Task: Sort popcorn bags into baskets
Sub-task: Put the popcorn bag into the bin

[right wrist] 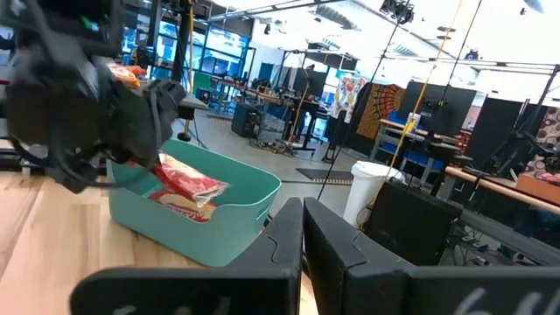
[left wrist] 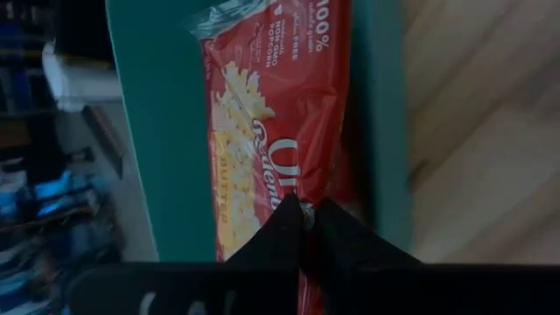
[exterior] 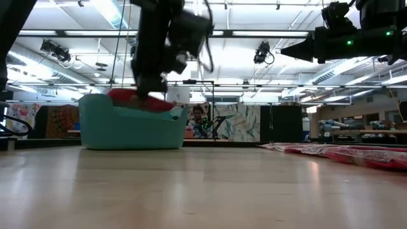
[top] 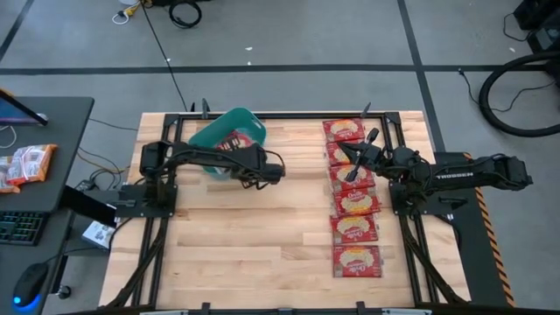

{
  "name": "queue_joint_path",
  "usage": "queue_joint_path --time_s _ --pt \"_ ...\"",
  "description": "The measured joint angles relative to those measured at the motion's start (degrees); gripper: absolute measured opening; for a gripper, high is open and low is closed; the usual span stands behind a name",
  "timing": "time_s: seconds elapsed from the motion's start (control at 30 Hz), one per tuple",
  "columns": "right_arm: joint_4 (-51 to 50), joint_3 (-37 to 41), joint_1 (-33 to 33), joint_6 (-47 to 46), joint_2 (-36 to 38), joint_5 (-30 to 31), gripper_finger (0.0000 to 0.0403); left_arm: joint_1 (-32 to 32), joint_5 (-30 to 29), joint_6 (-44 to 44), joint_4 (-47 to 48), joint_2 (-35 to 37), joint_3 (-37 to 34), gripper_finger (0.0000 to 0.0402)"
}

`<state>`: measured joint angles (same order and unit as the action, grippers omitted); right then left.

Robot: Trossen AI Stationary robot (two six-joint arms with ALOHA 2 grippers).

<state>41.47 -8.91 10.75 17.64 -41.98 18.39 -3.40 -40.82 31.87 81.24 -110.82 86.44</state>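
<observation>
A teal basket [top: 210, 138] stands at the table's far left. My left gripper [left wrist: 304, 212] hangs over it, shut on a red popcorn bag [left wrist: 271, 114], which shows above the basket's rim [exterior: 127, 105] in the low view. Several more popcorn bags [top: 354, 203] lie flat in a row running from far to near along the table's right side. My right gripper [right wrist: 302, 219] is shut and empty. It is raised above the far part of that row and points about level toward the basket. My left gripper pinches the popcorn bag between its two fingers by one long edge, near the middle of its length. The fingers slant down from the right and lie along the bag's length. The bag reaches past them both ways, tilted over the basket's inside [right wrist: 188, 191]. Whether its lower end touches the basket, I cannot tell.
Bare wood lies between the basket and the row of bags [top: 289, 219]. Black frame rails [top: 289, 115] run along the table's edges. A dark side desk on the left carries an orange-and-white snack packet [top: 26, 164], a keyboard [top: 17, 227] and a mouse.
</observation>
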Motion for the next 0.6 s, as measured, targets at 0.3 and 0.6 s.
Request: queue_joint_path --time_s 0.3,0.6 --pt "0.0 0.0 0.0 0.0 0.0 0.0 0.0020 -6.2 -0.6 -6.8 -8.4 1.4 -6.4 0.0019" --pt "0.0 0.0 0.0 0.1 0.0 0.0 0.0020 -9.4 -1.9 -8.5 -10.7 2.2 -6.4 0.0027"
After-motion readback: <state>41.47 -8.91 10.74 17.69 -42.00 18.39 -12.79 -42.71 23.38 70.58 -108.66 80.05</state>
